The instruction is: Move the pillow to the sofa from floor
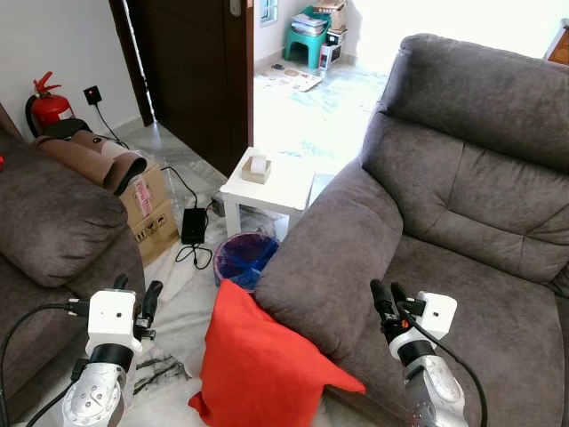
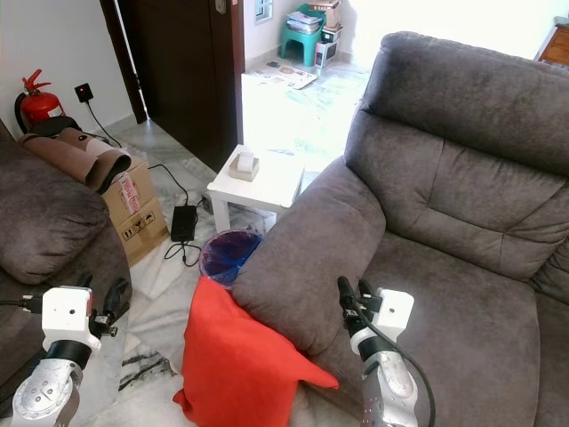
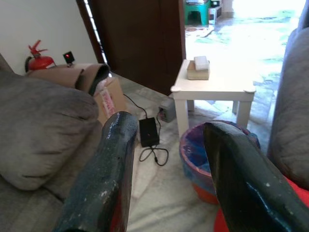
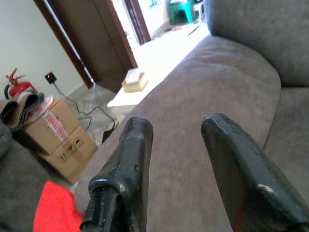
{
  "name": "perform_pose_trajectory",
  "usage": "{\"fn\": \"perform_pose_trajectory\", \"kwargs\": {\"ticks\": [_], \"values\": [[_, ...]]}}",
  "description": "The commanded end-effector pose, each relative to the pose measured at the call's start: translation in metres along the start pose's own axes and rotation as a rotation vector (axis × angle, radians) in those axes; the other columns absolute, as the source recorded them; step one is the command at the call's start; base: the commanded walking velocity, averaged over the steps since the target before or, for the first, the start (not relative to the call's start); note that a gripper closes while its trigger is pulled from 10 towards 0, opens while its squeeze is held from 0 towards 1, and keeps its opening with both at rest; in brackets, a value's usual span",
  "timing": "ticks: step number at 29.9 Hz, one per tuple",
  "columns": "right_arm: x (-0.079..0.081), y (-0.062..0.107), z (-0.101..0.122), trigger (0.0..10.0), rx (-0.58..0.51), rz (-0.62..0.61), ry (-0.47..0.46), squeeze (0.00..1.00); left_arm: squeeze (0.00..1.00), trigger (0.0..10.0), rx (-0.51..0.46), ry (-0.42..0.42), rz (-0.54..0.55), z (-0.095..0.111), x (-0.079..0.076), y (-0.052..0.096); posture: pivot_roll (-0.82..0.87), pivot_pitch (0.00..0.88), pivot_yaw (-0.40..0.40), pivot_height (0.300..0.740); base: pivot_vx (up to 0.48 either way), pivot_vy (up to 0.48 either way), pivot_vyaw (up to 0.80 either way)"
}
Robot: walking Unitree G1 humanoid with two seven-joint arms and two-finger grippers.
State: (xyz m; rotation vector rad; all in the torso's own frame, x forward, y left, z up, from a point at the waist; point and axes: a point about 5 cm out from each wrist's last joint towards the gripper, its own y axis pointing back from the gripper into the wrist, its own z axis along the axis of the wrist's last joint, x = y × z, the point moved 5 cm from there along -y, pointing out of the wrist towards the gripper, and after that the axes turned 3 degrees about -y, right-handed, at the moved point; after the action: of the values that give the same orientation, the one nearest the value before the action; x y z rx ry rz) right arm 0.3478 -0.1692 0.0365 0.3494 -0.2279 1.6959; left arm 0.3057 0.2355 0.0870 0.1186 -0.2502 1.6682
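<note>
A red pillow stands on the marble floor, leaning against the front of the grey sofa's armrest. The grey sofa fills the right side, its seat bare. My left gripper hovers open to the left of the pillow, above the floor, with nothing between its fingers. My right gripper is open above the sofa seat beside the armrest, right of the pillow and apart from it. In the right wrist view a corner of the pillow shows below the armrest.
A blue-lined bin stands just behind the pillow, beside a small white table. A second grey sofa is at the left, with a cardboard box, a black power adapter and a red fire extinguisher beyond.
</note>
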Motion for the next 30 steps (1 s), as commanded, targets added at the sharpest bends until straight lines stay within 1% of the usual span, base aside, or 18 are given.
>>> {"fn": "perform_pose_trajectory", "kwargs": {"ticks": [1,6,7,10,13,15,17,19,20,22,24,30], "values": [[-0.004,0.002,0.004,10.0,-0.007,0.000,0.010,0.00,0.00,10.0,0.009,-0.006,-0.009,0.000,-0.005,0.002,0.13,0.116,-0.073,0.740,0.000,0.000,0.00],[-0.006,0.003,0.006,10.0,-0.004,0.010,0.013,0.00,0.00,10.0,0.009,-0.011,-0.017,0.000,-0.008,0.003,0.13,0.123,-0.091,0.740,0.000,0.000,0.00],[-0.006,0.004,0.006,10.0,-0.003,0.014,0.012,0.00,0.00,10.0,0.015,-0.009,-0.011,-0.001,-0.007,0.005,0.14,0.130,-0.104,0.740,0.000,0.000,0.00],[-0.003,0.003,0.006,10.0,0.003,0.026,0.014,0.00,0.00,10.0,0.025,0.003,-0.003,-0.002,-0.006,0.008,0.15,0.138,-0.110,0.740,0.000,0.000,0.00],[-0.001,0.003,0.006,10.0,0.003,0.039,0.018,0.00,0.00,10.0,0.037,-0.004,-0.018,-0.006,-0.008,0.009,0.15,0.139,-0.111,0.740,0.000,0.000,0.00],[-0.001,0.002,0.009,10.0,-0.006,0.037,0.015,0.00,0.00,10.0,0.040,0.019,-0.022,-0.007,-0.010,0.008,0.13,0.137,-0.109,0.740,0.000,0.000,0.00],[-0.001,0.003,0.009,10.0,-0.007,0.036,0.014,0.00,0.00,10.0,0.040,0.015,-0.027,-0.007,-0.010,0.007,0.13,0.137,-0.109,0.740,0.000,0.000,0.00],[-0.002,0.003,0.011,10.0,-0.011,0.034,0.011,0.00,0.00,10.0,0.032,-0.007,-0.061,-0.003,-0.016,0.004,0.13,0.138,-0.110,0.740,0.000,0.000,0.00],[-0.002,0.003,0.011,10.0,-0.010,0.034,0.010,0.00,0.00,10.0,0.021,-0.010,-0.081,0.000,-0.020,0.001,0.13,0.139,-0.110,0.740,0.000,0.000,0.00],[0.000,0.002,0.010,10.0,-0.008,0.041,0.011,0.00,0.00,10.0,0.014,-0.003,-0.085,0.003,-0.022,0.000,0.13,0.135,-0.106,0.740,0.000,0.000,0.00],[0.000,0.002,0.011,10.0,-0.009,0.042,0.010,0.00,0.00,10.0,0.012,0.008,-0.082,0.004,-0.022,-0.001,0.13,0.132,-0.104,0.740,0.000,0.000,0.00],[0.000,0.001,0.012,10.0,-0.015,0.035,0.000,0.00,0.00,10.0,0.012,0.009,-0.084,0.005,-0.023,0.000,0.14,0.124,-0.094,0.740,0.000,0.000,0.00]]}}
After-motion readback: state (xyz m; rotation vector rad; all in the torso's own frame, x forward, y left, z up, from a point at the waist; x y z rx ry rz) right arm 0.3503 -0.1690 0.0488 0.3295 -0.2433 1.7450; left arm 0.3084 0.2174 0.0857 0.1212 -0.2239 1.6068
